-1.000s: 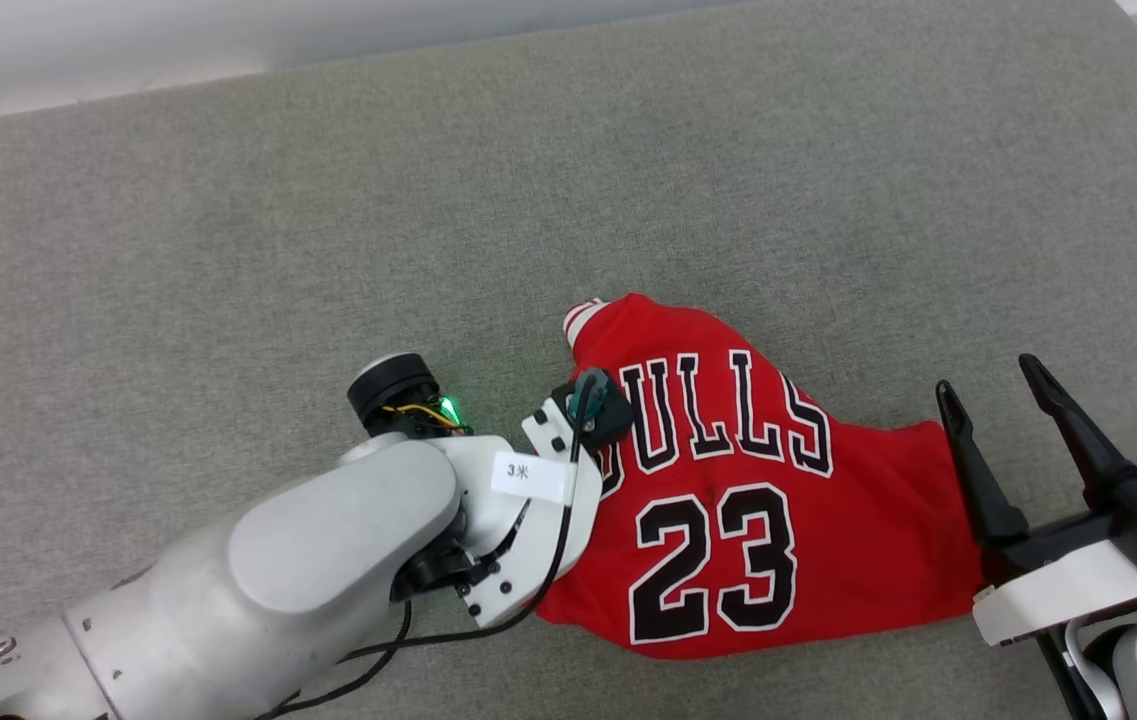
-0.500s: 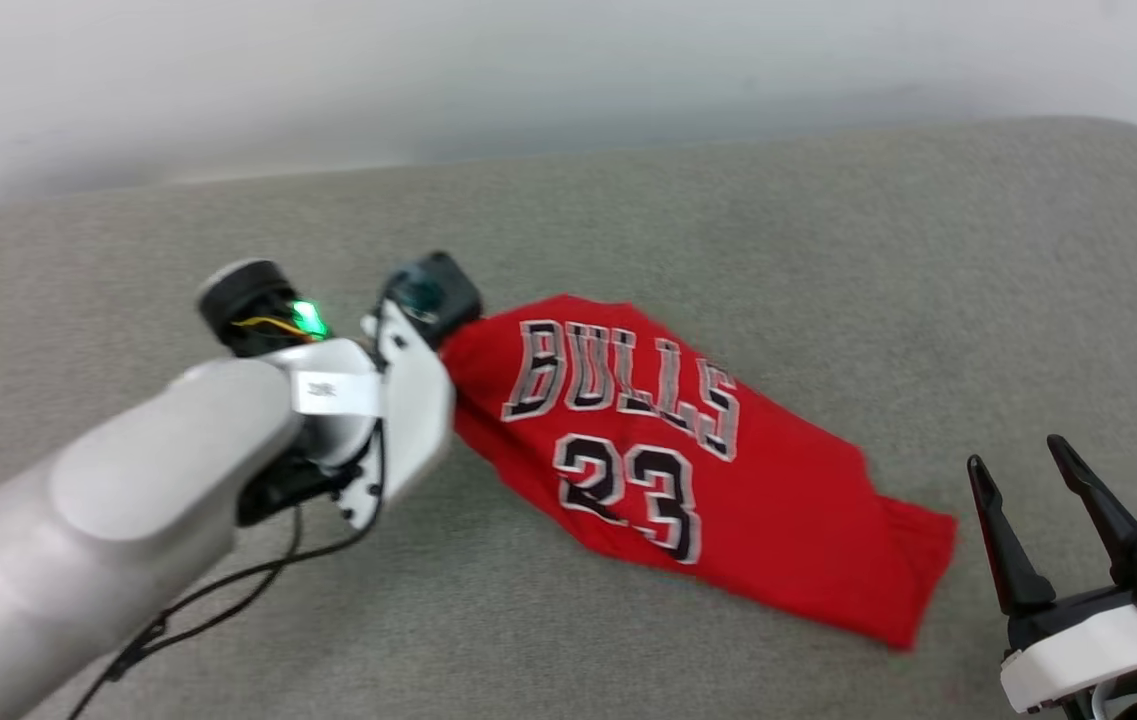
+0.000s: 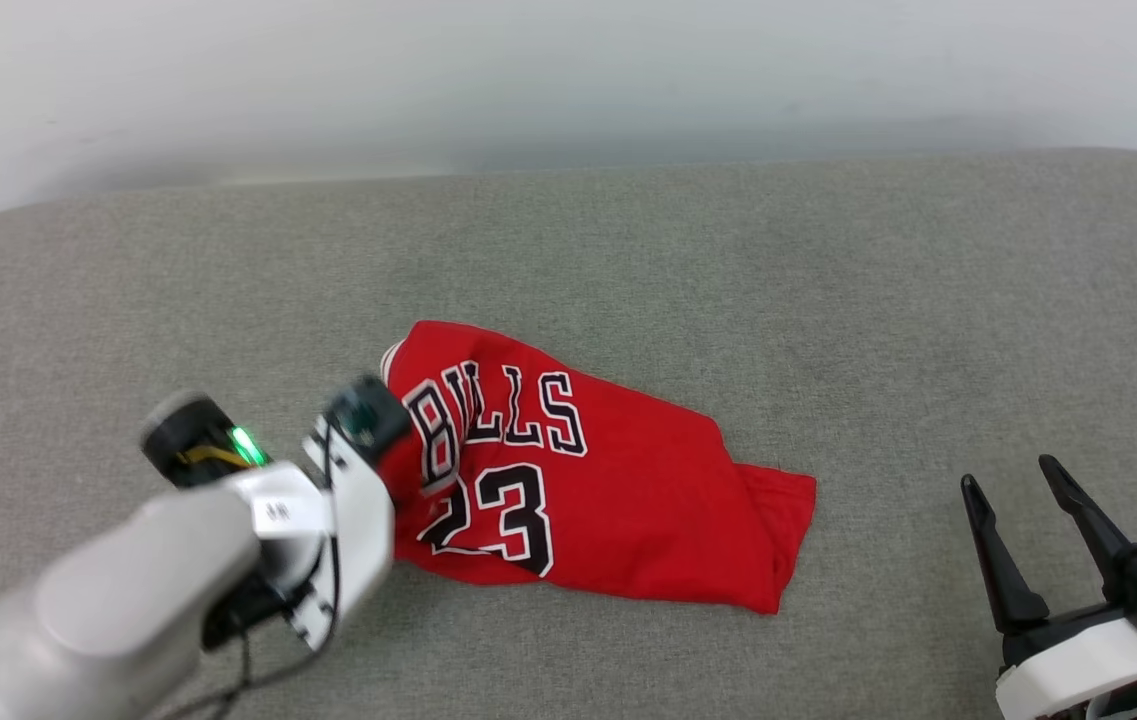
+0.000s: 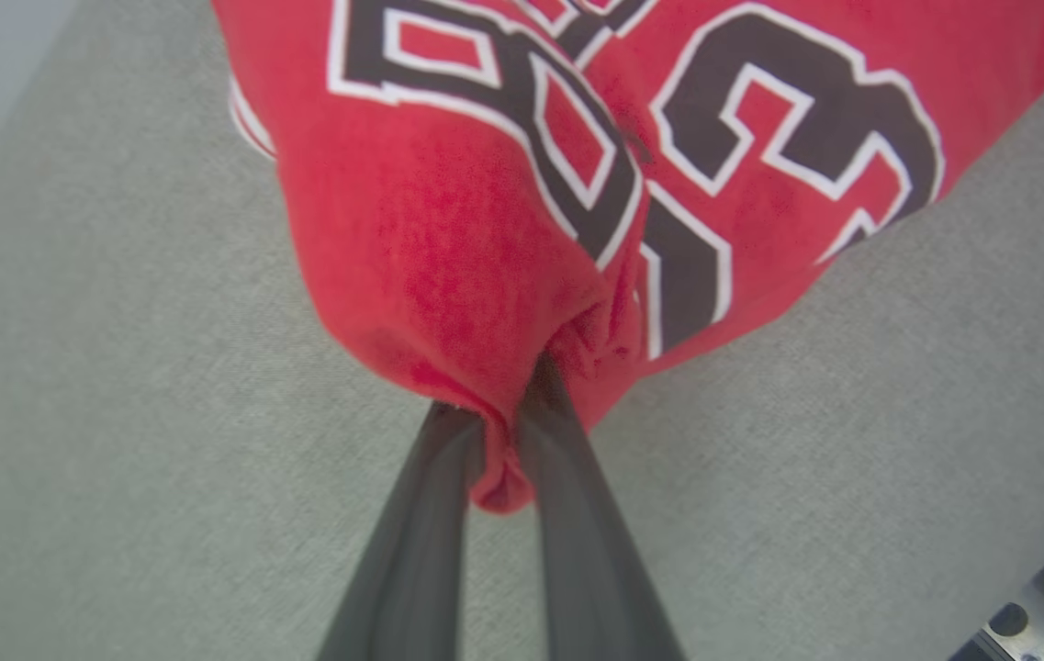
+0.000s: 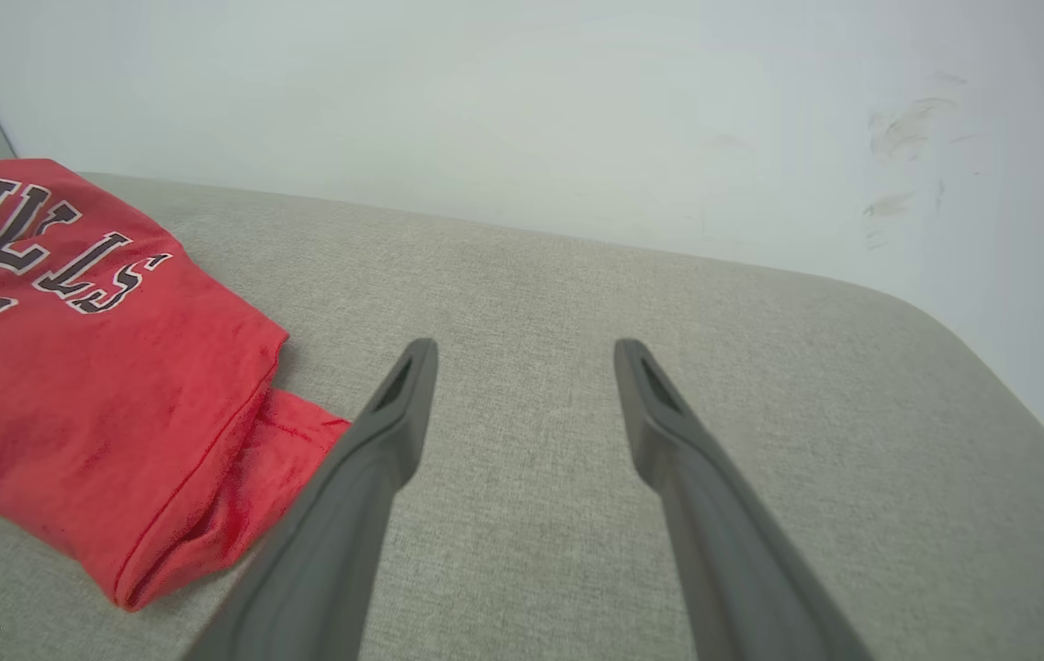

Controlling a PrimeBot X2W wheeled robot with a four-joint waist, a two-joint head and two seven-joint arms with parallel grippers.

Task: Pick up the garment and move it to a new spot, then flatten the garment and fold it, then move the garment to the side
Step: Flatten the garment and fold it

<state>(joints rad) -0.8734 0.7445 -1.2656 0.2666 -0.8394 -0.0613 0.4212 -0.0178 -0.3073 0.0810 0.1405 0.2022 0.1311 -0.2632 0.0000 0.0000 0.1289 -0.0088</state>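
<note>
You'll see the shirt (image 3: 618, 510) is bright red, with "BULLS" and "23" lettered in black with a white outline. Its trim (image 4: 246, 124) at the far left edge is striped red and white. The cushion (image 3: 728, 280) under it is a flecked grey-beige weave, and the wall (image 3: 528, 80) beyond is plain pale grey-white with faint darker scuffs on the right. The left gripper (image 4: 508, 413) and right gripper (image 3: 1008, 472) are dark charcoal. The left arm (image 3: 128, 590) is silver-grey and white, with a green light (image 3: 246, 446).

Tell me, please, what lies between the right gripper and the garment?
Bare grey upholstery: in the head view, nothing sits between the right gripper and the near edge of the garment.
</note>
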